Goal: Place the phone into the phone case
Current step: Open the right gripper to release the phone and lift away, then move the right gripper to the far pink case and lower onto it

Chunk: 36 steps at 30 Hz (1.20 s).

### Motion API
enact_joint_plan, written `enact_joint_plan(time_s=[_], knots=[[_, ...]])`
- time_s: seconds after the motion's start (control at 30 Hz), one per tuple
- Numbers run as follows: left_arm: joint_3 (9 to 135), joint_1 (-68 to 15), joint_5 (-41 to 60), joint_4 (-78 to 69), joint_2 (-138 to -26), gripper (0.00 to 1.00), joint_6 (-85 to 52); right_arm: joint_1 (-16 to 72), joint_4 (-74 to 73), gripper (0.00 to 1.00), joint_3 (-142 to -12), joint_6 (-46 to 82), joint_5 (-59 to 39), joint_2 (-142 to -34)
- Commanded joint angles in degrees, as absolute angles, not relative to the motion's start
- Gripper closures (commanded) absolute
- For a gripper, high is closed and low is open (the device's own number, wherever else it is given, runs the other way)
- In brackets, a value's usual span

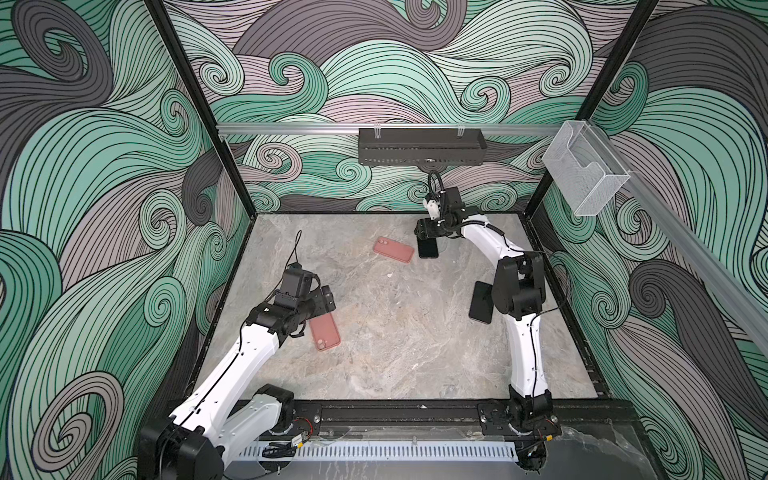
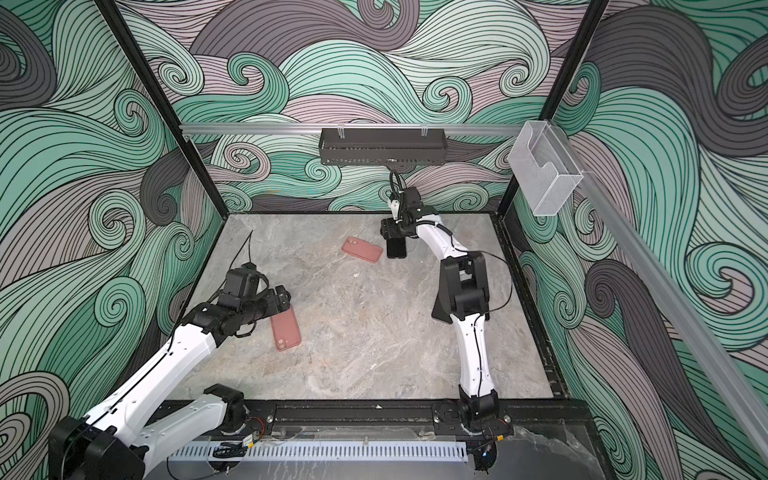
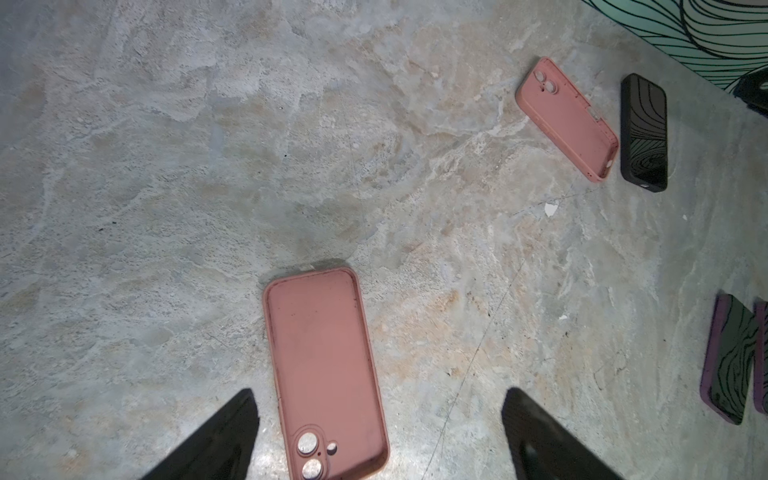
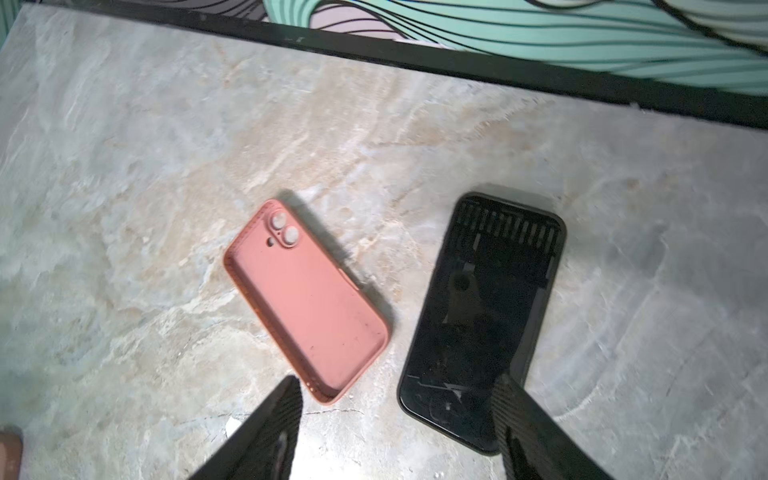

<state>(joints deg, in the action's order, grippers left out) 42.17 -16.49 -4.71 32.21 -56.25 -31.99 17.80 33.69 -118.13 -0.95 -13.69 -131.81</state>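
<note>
Two pink phone cases lie hollow side up on the marble table. The far case (image 1: 393,249) (image 2: 362,249) (image 4: 307,299) (image 3: 567,120) rests just left of a black phone (image 1: 428,248) (image 2: 395,248) (image 4: 482,316) (image 3: 644,133) lying screen up. My right gripper (image 1: 428,237) (image 4: 400,379) hovers open over that phone's near end, one finger above its outer edge, the other past the case's corner. The near case (image 1: 325,332) (image 2: 286,330) (image 3: 324,365) lies under my left gripper (image 1: 328,297) (image 3: 379,392), which is wide open and holds nothing.
A second dark phone with a purple rim (image 1: 481,302) (image 3: 729,361) lies by the right arm's elbow. A black shelf (image 1: 422,145) hangs on the back wall and a white mesh bin (image 1: 582,170) on the right rail. Patterned walls close in three sides.
</note>
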Motion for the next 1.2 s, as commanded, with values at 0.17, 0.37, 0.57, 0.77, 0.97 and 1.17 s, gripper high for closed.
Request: enact_joint_plan(time_s=[0.17, 0.37, 0.57, 0.77, 0.97, 1.17], knots=[[45.26, -16.0, -6.44, 34.75, -55.82, 0.1, -29.64, 24.35, 33.11, 0.43, -121.39, -10.67, -14.1, -136.86], [45.76, -16.02, -7.52, 36.88, -53.95, 0.09, -28.76, 25.95, 39.41, 0.47, -130.12, -11.57, -16.41, -143.04], [44.6, -16.04, -8.42, 36.3, -51.6, 0.09, -28.38, 26.89, 40.85, 0.49, -131.3, -12.3, -16.0, -144.96], [44.6, -16.05, -8.49, 36.52, -51.64, 0.09, -28.31, 27.13, 42.23, 0.53, -131.47, -12.44, -16.93, -145.5], [44.64, -16.02, -8.52, 36.5, -51.7, 0.09, -28.3, 27.63, 44.47, 0.54, -132.49, -13.36, -16.97, -146.49], [44.83, -16.04, -8.16, 36.52, -51.82, 0.09, -28.79, 27.6, 45.87, 0.57, -134.3, -12.66, -16.34, -147.96]])
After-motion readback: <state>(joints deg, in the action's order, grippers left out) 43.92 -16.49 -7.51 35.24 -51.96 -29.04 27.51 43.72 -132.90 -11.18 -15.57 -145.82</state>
